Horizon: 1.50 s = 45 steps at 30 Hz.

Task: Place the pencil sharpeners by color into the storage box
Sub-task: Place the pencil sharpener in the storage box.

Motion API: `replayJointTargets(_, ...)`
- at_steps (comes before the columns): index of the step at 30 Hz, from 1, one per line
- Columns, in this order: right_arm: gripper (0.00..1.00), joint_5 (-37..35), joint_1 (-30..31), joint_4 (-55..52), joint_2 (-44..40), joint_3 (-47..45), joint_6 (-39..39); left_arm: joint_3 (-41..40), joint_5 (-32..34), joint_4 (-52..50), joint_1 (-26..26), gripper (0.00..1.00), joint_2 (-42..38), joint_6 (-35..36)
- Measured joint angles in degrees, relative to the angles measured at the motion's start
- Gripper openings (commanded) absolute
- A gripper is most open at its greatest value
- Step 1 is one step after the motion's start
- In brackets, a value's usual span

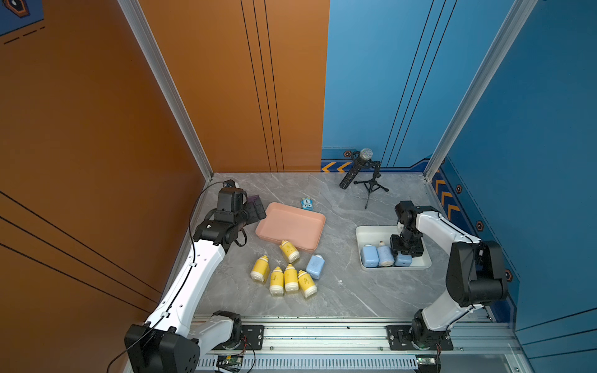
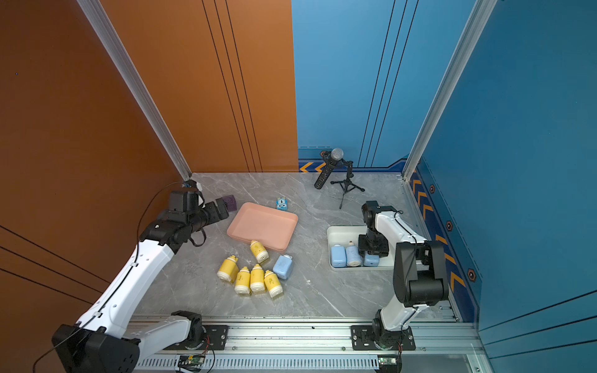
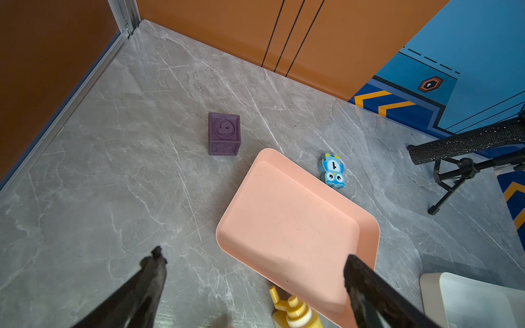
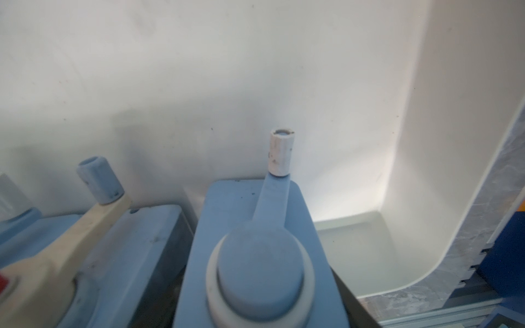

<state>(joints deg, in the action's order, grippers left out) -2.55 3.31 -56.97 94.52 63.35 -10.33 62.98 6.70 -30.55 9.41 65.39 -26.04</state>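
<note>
The step in hand seems to be the setting-down of a light blue sharpener (image 1: 403,260) in the white box (image 1: 361,233). The right gripper (image 1: 406,251) reaches down into the box right over this piece, which sits at the end of a row with two other blue sharpeners (image 1: 370,256). The right arm has its elbow raised and its wrist bent steeply down. Whether its fingers pinch the piece or are free of it I cannot tell — the wrist view shows only the sharpener from above. The next move, I think, asks for a straight lift out of the box without knocking the row, then a reach to the last blue sharpener (image 1: 315,266), which lies on the worktop (image 1: 355,290) beside five yellow sharpeners (image 1: 277,280). The pink box (image 1: 290,226) holds nothing yet. The left gripper (image 3: 252,255) hovers by the pink box's corner, near the purple cube (image 3: 224,133) — fingers spread wide, holding nothing, arm stretched forward.
</note>
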Motion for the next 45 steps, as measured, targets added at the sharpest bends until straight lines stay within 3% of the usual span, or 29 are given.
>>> replayJointTargets(35, 0.64, -0.7, 0.9, -3.9, -0.8, 2.5, 0.0, 0.0, -1.0, 0.0, -0.6, 0.98, 0.3, -0.6)
replayJointTargets(45, 0.65, -0.7, 1.7, -5.9, -6.9, 4.6, -0.5, 0.0, -1.0, 0.0, -0.7, 0.98, 0.3, -0.6)
